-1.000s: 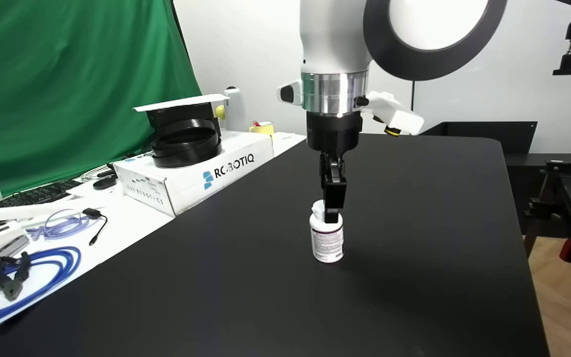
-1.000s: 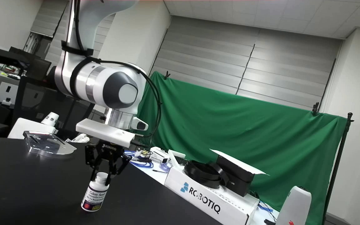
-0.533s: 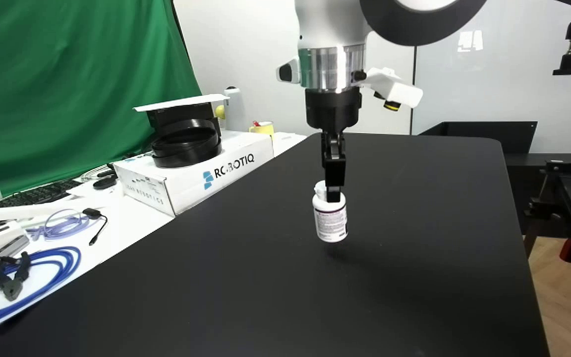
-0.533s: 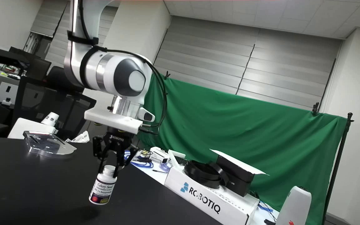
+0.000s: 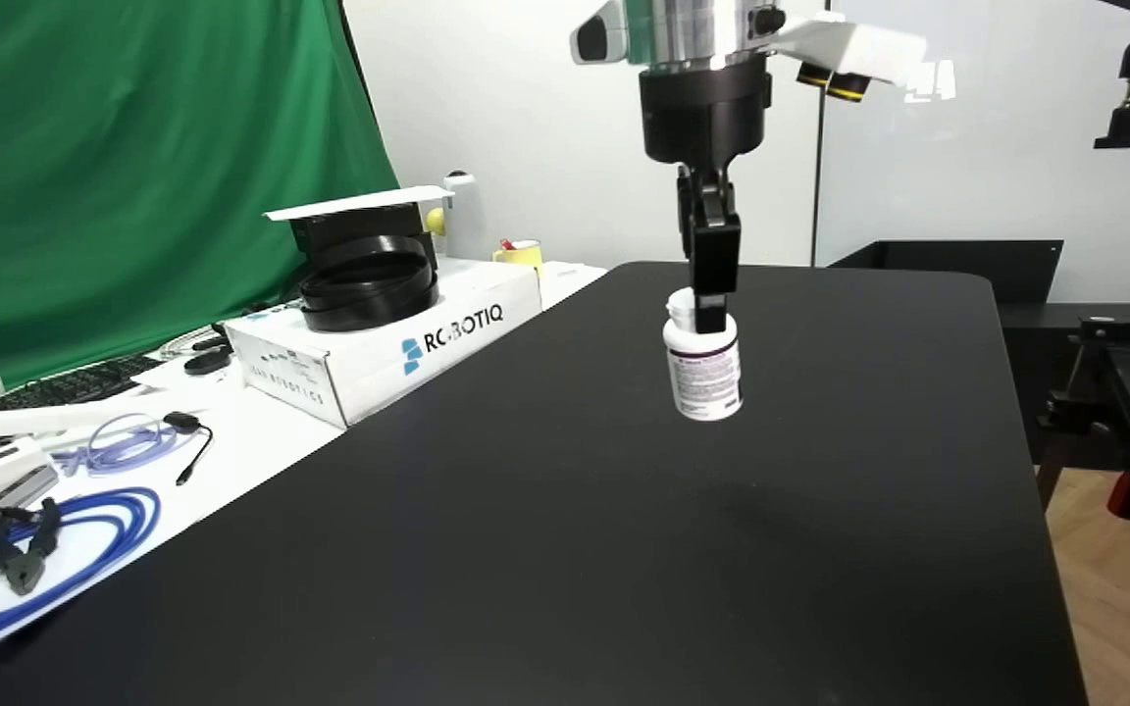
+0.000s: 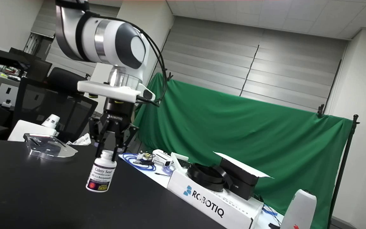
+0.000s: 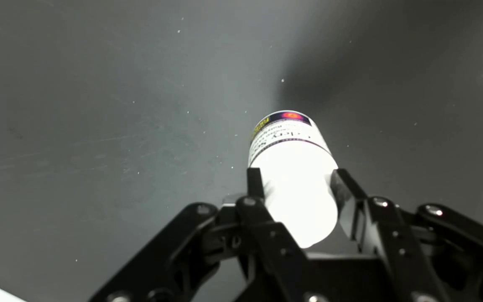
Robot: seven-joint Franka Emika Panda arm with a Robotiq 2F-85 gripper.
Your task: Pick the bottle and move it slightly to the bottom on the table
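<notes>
One white bottle [image 6: 100, 173], cap up, is held in the air over the black table [image 5: 526, 569]. Its neck area is pinched by the gripper [image 6: 106, 156], one jaw on each side. Beside the table, a Robotiq box [image 5: 428, 343] is set on the white bench [image 5: 261, 441].

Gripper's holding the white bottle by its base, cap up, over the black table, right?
Not by the base: the gripper holds the bottle near its cap, as both exterior views show. The rest stands: white bottle, cap up, over the black table.
</notes>
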